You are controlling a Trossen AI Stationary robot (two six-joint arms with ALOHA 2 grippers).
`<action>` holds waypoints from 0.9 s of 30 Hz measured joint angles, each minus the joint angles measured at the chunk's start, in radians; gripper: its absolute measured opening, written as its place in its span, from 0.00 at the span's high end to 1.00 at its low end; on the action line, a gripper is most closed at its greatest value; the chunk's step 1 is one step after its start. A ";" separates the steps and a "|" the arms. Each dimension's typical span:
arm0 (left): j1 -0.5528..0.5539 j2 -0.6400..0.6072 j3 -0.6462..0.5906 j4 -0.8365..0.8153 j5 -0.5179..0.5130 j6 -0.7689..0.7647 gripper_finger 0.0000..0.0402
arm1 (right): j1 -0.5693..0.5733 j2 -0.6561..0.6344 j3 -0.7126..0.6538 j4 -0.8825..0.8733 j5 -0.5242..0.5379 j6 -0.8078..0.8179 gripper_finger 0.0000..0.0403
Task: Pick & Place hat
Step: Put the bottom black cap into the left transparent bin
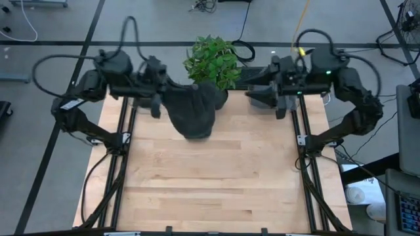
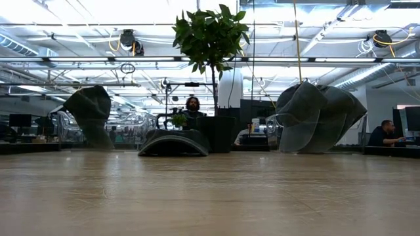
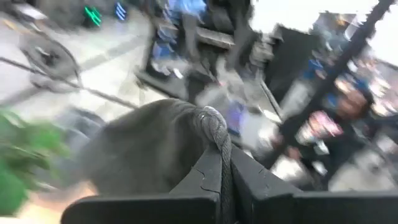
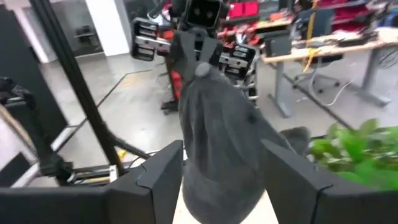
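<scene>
While the left gripper (image 3: 225,165) pinches the hat's (image 1: 192,108) edge, the hat hangs just beside the plant (image 1: 213,60), draped toward the table (image 1: 216,177). Right gripper (image 4: 221,165) stands open, well clear, so one arm likely carries it alone.

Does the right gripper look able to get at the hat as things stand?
Probably yes. The right gripper is open with the hat directly ahead of its fingers; the left gripper pinches the far edge, leaving this side free.
</scene>
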 joint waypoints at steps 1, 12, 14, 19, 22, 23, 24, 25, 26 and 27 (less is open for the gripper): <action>0.004 -0.017 0.001 -0.008 -0.029 0.000 0.99 | 0.000 -0.007 0.000 -0.004 0.015 -0.006 0.52; 0.022 -0.100 0.001 -0.072 -0.389 0.003 0.99 | 0.001 -0.020 -0.001 -0.065 0.080 -0.028 0.53; 0.022 -0.114 0.000 -0.088 -0.450 0.008 0.99 | 0.001 -0.020 -0.001 -0.060 0.079 -0.028 0.53; 0.027 -0.124 0.000 -0.091 -0.585 0.052 0.99 | 0.001 -0.019 -0.001 -0.059 0.080 -0.028 0.53; 0.053 -0.129 0.000 -0.093 -0.621 0.087 0.99 | 0.001 -0.020 -0.001 -0.059 0.079 -0.028 0.53; 0.065 -0.129 0.000 -0.094 -0.625 0.093 0.99 | 0.001 -0.020 -0.001 -0.059 0.079 -0.026 0.53; 0.080 -0.129 0.000 -0.096 -0.626 0.099 0.99 | 0.001 -0.020 -0.001 -0.059 0.079 -0.024 0.53; 0.096 -0.128 0.000 -0.104 -0.626 0.102 0.99 | 0.001 -0.019 -0.001 -0.059 0.079 -0.024 0.53; 0.116 -0.128 0.000 -0.114 -0.624 0.105 0.99 | 0.001 -0.019 -0.001 -0.059 0.079 -0.024 0.53; 0.138 -0.128 0.000 -0.123 -0.617 0.105 0.99 | 0.001 -0.019 -0.001 -0.059 0.079 -0.024 0.53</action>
